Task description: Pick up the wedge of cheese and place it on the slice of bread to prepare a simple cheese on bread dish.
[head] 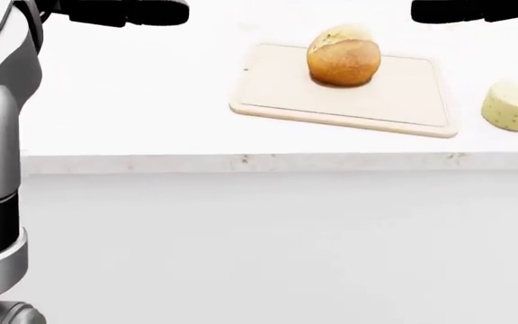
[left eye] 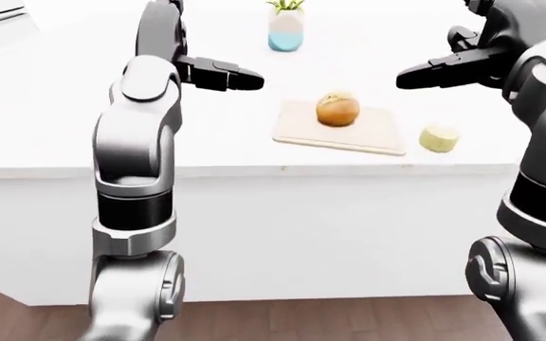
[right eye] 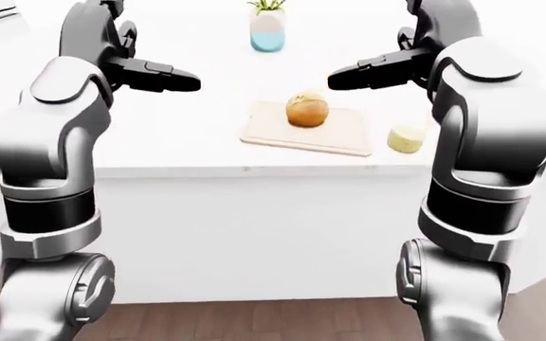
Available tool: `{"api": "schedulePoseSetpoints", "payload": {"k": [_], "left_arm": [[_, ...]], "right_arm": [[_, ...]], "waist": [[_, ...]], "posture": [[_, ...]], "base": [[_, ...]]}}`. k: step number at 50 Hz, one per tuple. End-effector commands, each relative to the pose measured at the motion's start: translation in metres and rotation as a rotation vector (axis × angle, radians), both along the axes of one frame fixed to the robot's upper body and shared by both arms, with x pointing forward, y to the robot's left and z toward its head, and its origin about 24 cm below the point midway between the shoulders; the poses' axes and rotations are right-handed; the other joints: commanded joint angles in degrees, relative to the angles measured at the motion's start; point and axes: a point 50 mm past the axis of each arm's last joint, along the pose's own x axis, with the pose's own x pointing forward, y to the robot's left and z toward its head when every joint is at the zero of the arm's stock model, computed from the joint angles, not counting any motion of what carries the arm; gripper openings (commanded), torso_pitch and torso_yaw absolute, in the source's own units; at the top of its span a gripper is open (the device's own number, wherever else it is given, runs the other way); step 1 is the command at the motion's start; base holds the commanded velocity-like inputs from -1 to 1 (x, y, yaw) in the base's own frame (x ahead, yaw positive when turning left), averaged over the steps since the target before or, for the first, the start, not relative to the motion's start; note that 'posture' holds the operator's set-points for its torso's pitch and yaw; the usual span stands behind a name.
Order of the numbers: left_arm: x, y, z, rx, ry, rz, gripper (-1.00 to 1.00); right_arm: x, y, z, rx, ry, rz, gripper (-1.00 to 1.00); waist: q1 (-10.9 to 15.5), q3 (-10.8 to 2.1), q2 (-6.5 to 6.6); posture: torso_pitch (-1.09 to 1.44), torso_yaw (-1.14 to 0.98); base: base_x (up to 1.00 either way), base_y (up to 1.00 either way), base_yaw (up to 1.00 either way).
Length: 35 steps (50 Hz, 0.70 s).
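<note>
The bread point(head: 344, 57), a round golden roll, sits on a pale cutting board point(head: 394, 101) on the white counter. The pale speckled cheese point(head: 514, 105) lies on the counter just right of the board; it also shows in the left-eye view point(left eye: 439, 138). My left hand point(left eye: 245, 78) is raised above the counter, left of the board, fingers stretched out and empty. My right hand point(left eye: 415, 74) is raised above the counter, up and left of the cheese, fingers stretched out and empty. Neither hand touches anything.
A white and blue vase with a green plant point(left eye: 286, 28) stands on the counter beyond the board. The counter's edge point(head: 241, 162) runs across the head view, with a white cabinet face below and a wooden floor point(left eye: 330, 320) at the bottom of the left and right eye views.
</note>
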Motion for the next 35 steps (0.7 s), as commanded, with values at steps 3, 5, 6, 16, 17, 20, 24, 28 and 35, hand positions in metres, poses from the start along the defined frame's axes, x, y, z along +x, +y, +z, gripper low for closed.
{"api": "schedulePoseSetpoints", "payload": {"k": [3,5,6,16,17,20,24,28,35], "left_arm": [[-0.0062,-0.0035,0.0167,0.003,-0.079,-0.015,1.0],[-0.0057,-0.003,0.0153,0.003,-0.077,-0.014,1.0],[-0.0056,-0.0026,0.0152,0.003,-0.077,-0.013,1.0],[-0.0054,-0.0007,0.0137,-0.001,-0.076,-0.011,1.0],[-0.0052,-0.0008,0.0133,0.0,-0.075,-0.011,1.0],[-0.0058,-0.001,0.0138,0.0,-0.076,-0.011,1.0],[-0.0064,-0.0014,0.0143,0.0,-0.077,-0.012,1.0],[-0.0065,-0.001,0.0155,-0.001,-0.078,-0.012,1.0],[-0.006,-0.002,0.0157,0.0,-0.078,-0.012,1.0]], "right_arm": [[-0.0045,-0.0022,0.0124,-0.01,-0.062,-0.014,1.0],[-0.0032,-0.0016,0.0112,-0.009,-0.06,-0.013,1.0],[-0.0028,-0.0012,0.0111,-0.009,-0.06,-0.012,1.0],[-0.0004,0.0004,0.0103,-0.01,-0.056,-0.007,1.0],[-0.0003,0.0002,0.0099,-0.01,-0.056,-0.008,1.0],[-0.001,-0.0001,0.0095,-0.009,-0.056,-0.008,1.0],[-0.0017,-0.0003,0.0093,-0.008,-0.056,-0.008,1.0],[-0.0021,-0.0002,0.01,-0.008,-0.057,-0.008,1.0],[-0.0045,-0.0025,0.0124,-0.009,-0.059,-0.012,1.0]], "waist": [[0.14,-2.45,-2.16],[-0.05,-0.35,-3.06],[-0.48,-0.59,-2.76],[-2.08,-1.22,3.89],[-2.25,-2.0,5.69],[-1.98,-0.81,5.46],[-1.22,-1.36,3.98],[-0.59,-1.02,1.94],[-0.38,-0.65,-2.88]], "posture": [[0.0,0.0],[0.0,0.0],[0.0,0.0],[0.0,0.0],[0.0,0.0],[0.0,0.0],[0.0,0.0],[0.0,0.0],[0.0,0.0]], "base": [[0.33,0.0,0.0],[0.33,0.0,0.0],[0.33,0.0,0.0],[0.33,0.0,0.0],[0.32,0.0,0.0],[0.33,0.0,0.0],[0.33,0.0,0.0],[0.32,0.0,0.0],[0.33,0.0,0.0]]}}
